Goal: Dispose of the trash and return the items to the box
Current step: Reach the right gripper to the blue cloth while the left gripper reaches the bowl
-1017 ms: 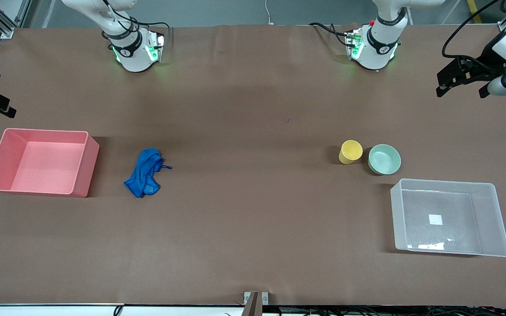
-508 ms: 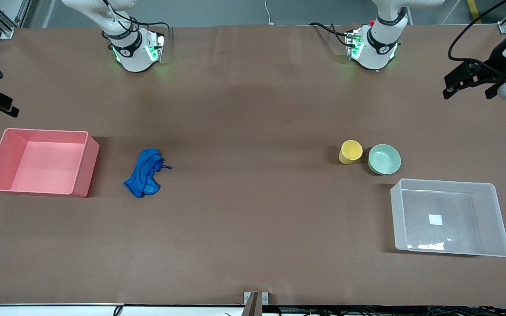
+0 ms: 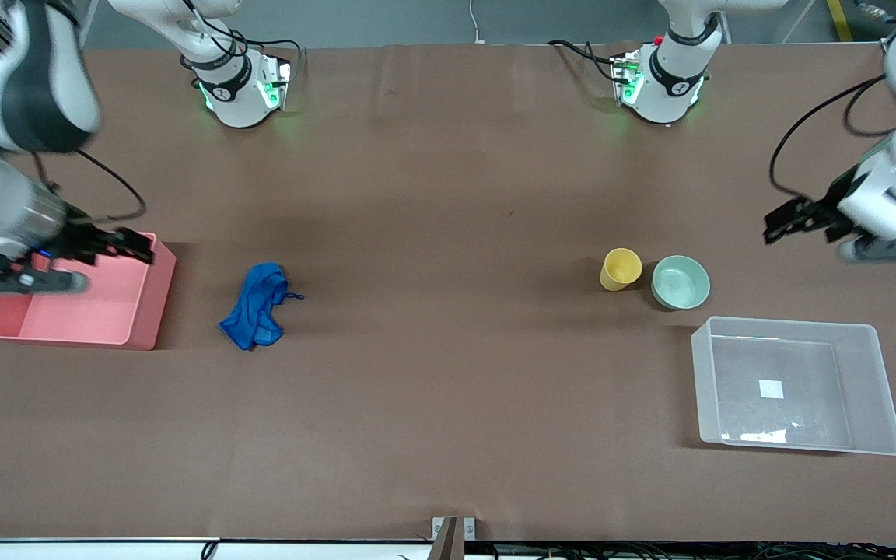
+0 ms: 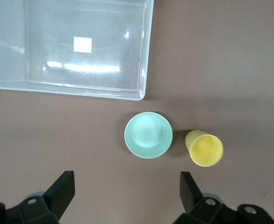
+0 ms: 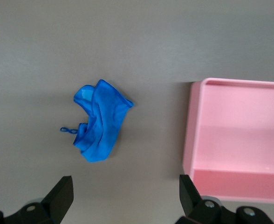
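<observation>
The blue rag (image 3: 255, 305) lies crumpled on the table beside the pink bin; it also shows in the right wrist view (image 5: 99, 122). The yellow cup (image 3: 621, 268) stands upright next to the mint-green bowl (image 3: 680, 281); both show in the left wrist view, cup (image 4: 204, 148) and bowl (image 4: 148, 135). The clear box (image 3: 883, 389) stands empty, nearer the front camera than the bowl, and shows in the left wrist view (image 4: 146, 51). My right gripper (image 3: 143, 247) is open and empty over the pink bin's corner toward the rag (image 5: 125, 183). My left gripper (image 3: 775, 223) is open and empty above the table beside the bowl (image 4: 126, 179).
The pink bin (image 3: 148, 303) stands empty at the right arm's end of the table, its wall close to the rag (image 5: 190, 126). Brown table surface lies between the rag and the cup. The arms' bases stand along the table's edge farthest from the front camera.
Both arms have come down. The right gripper has come over the pink bin. The left gripper has come lower, closer to the bowl. The objects have not moved.
</observation>
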